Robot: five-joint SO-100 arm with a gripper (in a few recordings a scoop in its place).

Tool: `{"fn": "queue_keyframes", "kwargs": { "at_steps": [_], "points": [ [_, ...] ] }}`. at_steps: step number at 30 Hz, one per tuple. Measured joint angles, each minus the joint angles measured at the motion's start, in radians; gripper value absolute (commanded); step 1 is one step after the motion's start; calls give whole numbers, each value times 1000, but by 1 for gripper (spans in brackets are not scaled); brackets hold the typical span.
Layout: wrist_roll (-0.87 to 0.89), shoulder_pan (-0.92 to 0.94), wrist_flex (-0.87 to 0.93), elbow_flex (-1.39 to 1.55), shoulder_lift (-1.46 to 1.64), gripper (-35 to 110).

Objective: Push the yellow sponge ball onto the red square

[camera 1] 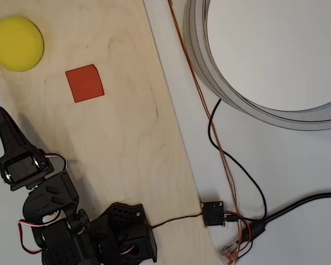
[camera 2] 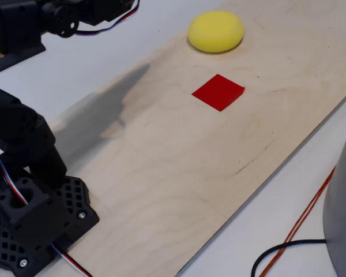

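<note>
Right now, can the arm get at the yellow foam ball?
Probably yes: bare wooden board lies between the closed black fingers and the matte yellow foam ball; the flat red paper square sits off to the side.

A pale plywood board lies on a white table. In the overhead view a large grey ring sits at right — black cable, orange wires and a small black box nearby.

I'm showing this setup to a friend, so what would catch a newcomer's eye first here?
The yellow sponge ball stands out at the top left of the pale wooden board in the overhead view. The red square lies flat just below and right of it, apart from it. The black gripper points up at the board's left edge, away from both.
</note>
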Motion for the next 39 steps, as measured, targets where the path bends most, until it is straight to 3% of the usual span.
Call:
{"fn": "queue_keyframes", "kwargs": {
  "at_steps": [9, 28, 39],
  "points": [
    [54, 38, 11, -91, -190, 11],
    [40, 69, 12, -623, -876, 22],
    [-5, 64, 152, -859, -1054, 25]
  ]
}}
